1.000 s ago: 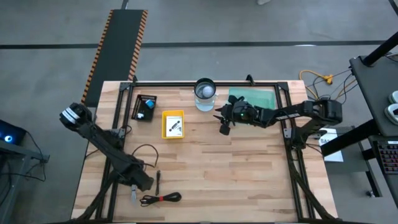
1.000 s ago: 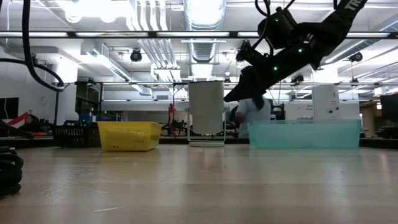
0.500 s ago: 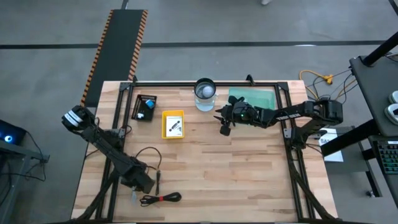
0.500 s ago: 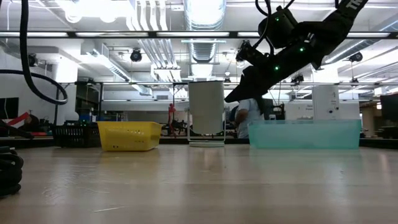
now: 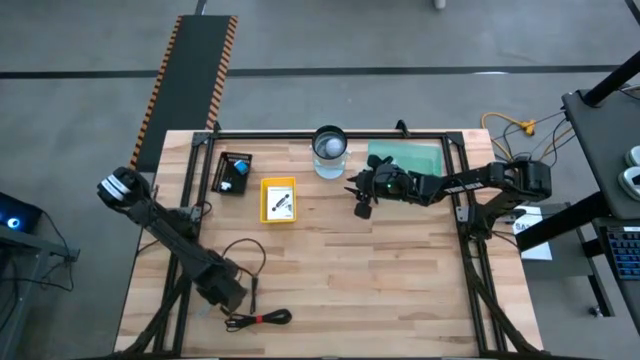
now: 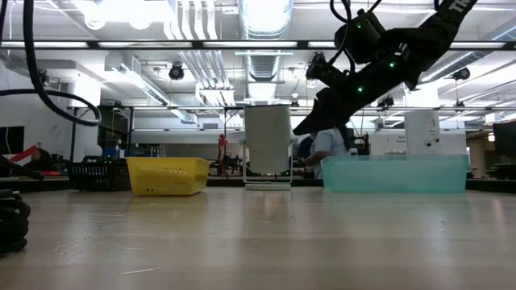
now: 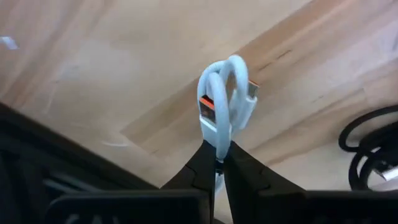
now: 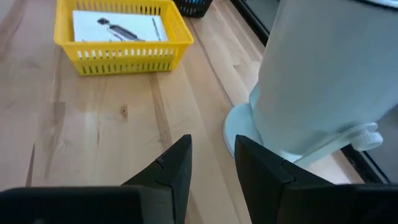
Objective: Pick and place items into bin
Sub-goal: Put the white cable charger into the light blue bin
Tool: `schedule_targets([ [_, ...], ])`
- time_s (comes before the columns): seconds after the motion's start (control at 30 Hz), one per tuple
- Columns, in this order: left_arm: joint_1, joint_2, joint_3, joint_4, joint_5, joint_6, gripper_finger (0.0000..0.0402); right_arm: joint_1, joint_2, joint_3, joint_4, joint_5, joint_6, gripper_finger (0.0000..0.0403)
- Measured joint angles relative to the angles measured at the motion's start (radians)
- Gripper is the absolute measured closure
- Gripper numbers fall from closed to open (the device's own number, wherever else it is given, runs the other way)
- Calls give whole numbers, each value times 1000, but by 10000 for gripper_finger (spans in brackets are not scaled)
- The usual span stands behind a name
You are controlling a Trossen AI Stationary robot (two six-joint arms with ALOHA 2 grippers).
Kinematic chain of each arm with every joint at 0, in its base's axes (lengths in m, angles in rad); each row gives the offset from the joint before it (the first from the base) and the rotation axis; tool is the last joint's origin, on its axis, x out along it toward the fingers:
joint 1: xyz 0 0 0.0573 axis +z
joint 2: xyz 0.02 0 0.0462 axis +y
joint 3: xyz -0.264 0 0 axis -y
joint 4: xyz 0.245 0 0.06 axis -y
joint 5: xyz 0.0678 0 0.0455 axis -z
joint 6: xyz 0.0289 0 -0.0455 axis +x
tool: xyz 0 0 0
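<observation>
A small coiled white cable [image 7: 225,99] with an orange-tipped plug sits over the wood near the table's near left corner. My left gripper [image 7: 217,160] [image 5: 222,300] is shut on it. Beside it lie a black cable coil with a red tie [image 5: 260,319] and a small black stick [image 5: 255,292]. My right gripper [image 5: 360,207] [image 8: 211,155] hangs open above the table's far middle, with nothing between its fingers. A white card [image 8: 118,26] lies in the yellow basket [image 5: 278,200]. My left gripper pinches the white cable's bundle at its end nearest the wrist, just behind the plug [image 7: 217,142], between its two fingertips. The coil stands out beyond the fingertips. I cannot tell whether it rests on the wood or hangs just above it.
A teal bin [image 5: 405,158] stands at the far right, next to a white cylinder [image 5: 328,150]. A black basket [image 5: 234,172] holding small things is at the far left. A black frame rail [image 5: 330,134] runs round the table. A person [image 6: 326,149] shows behind the table.
My left arm has shifted a little by the near left corner. The pale cable that showed just beyond its gripper's tip a second ago is now covered by the gripper. My right arm has kept still.
</observation>
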Motion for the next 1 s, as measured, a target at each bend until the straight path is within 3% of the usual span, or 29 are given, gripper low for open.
schedule_targets([
  [0.1,0,-51,2,-24,-20,0,400,0,0,-1,-7,0,0,299],
  [0.2,0,-123,2,-33,-119,26,401,0,0,-1,-8,0,0,303],
  [0.43,1,-278,2,-30,-473,177,401,0,0,-1,-21,0,0,312],
  [0.63,5,-353,2,17,-833,454,402,0,0,-1,-14,-62,0,319],
  [0.77,25,-362,2,164,-1000,748,401,0,0,-1,58,-218,4,325],
  [0.9,47,-357,2,424,-1083,1146,401,1,0,-1,213,-528,7,328],
  [1.0,75,-356,2,544,-1111,1349,401,20,4,-1,353,-723,40,325],
])
